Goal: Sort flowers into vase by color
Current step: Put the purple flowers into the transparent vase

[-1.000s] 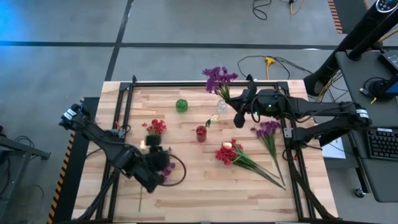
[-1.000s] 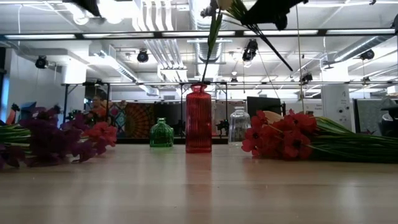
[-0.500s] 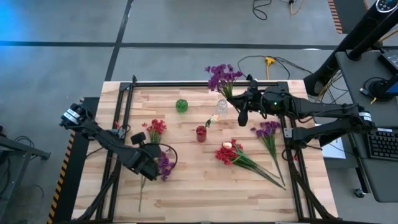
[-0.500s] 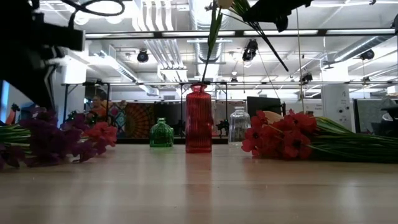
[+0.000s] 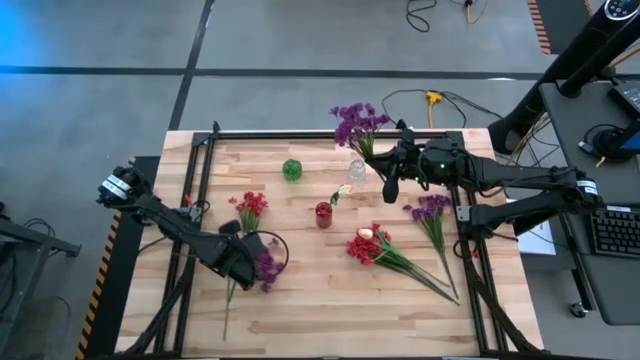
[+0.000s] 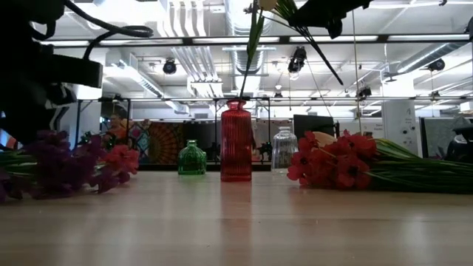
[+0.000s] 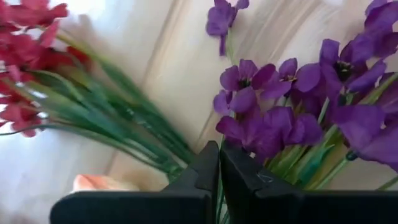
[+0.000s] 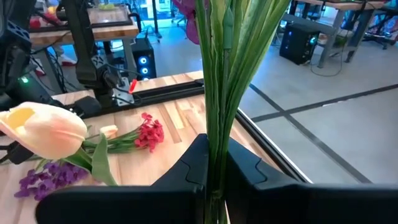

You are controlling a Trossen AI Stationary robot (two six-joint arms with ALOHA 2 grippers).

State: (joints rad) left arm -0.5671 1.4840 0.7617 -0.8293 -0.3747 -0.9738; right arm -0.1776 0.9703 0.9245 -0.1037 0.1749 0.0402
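High view, left to right: left pincer (image 5: 250,262) low on the tabletop (image 5: 300,310), clenched on the stem of a purple sprig (image 5: 266,268) lying flat; a small red sprig (image 5: 250,204) lies just behind it. Mid-tabletop stand three vases: green vase (image 5: 291,169), red vase (image 5: 323,214), clear vase (image 5: 356,171). Red vase holds one stem. To its right, a red bunch (image 5: 366,247) with a cream bloom lies flat, long stems fanning toward the near right corner. Beside it, a second purple sprig (image 5: 432,208) lies flat. Right pincer (image 5: 392,172) is raised above the tabletop beside the clear vase, clenched on a purple bunch (image 5: 353,124)

Low view adds: all three vases upright, red vase tallest, its stem rising out of the top of frame; the raised right arm shows only as a dark shape at the top edge

Left wrist view alone confirms the grip: fingers (image 7: 208,171) pressed together on green stems under purple blossoms

Right wrist view alone shows the thick bundle of stems (image 8: 227,68) pinched upright, and a cream tulip bloom (image 8: 43,130) near the camera

Count: vases 3; flower groups lying flat 4; held aloft 1
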